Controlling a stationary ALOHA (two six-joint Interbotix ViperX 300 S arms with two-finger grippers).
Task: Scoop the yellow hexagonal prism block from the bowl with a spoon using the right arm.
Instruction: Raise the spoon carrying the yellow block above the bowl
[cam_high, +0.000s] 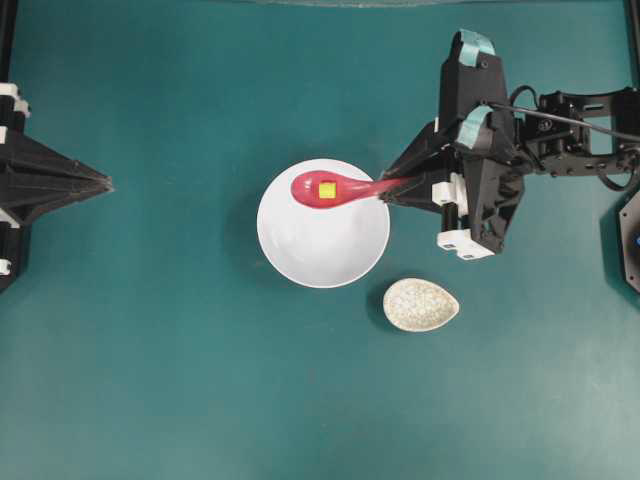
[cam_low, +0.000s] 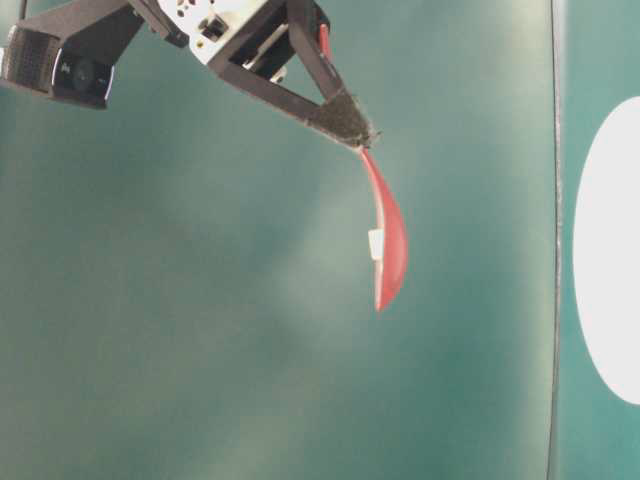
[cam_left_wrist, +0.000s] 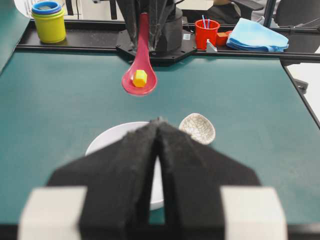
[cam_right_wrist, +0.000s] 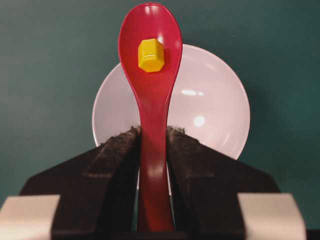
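My right gripper (cam_high: 388, 190) is shut on the handle of the pink-red spoon (cam_high: 335, 190), holding it level above the white bowl (cam_high: 330, 250). The yellow hexagonal prism block (cam_high: 327, 189) lies in the spoon's scoop. In the right wrist view the spoon (cam_right_wrist: 151, 100) runs out between the two black fingers, with the block (cam_right_wrist: 150, 55) near its far end and the bowl (cam_right_wrist: 215, 110) below. The left wrist view shows the spoon (cam_left_wrist: 140, 75) lifted clear of the bowl (cam_left_wrist: 112, 140), block (cam_left_wrist: 140, 78) aboard. My left gripper (cam_high: 108, 182) rests shut at the left edge, with nothing in it.
A small speckled teardrop dish (cam_high: 420, 304) sits on the teal table just right of the bowl's front. Beyond the table's far edge in the left wrist view stand stacked yellow and blue cups (cam_left_wrist: 48, 21), a red cup (cam_left_wrist: 207, 32) and a blue cloth (cam_left_wrist: 256, 35).
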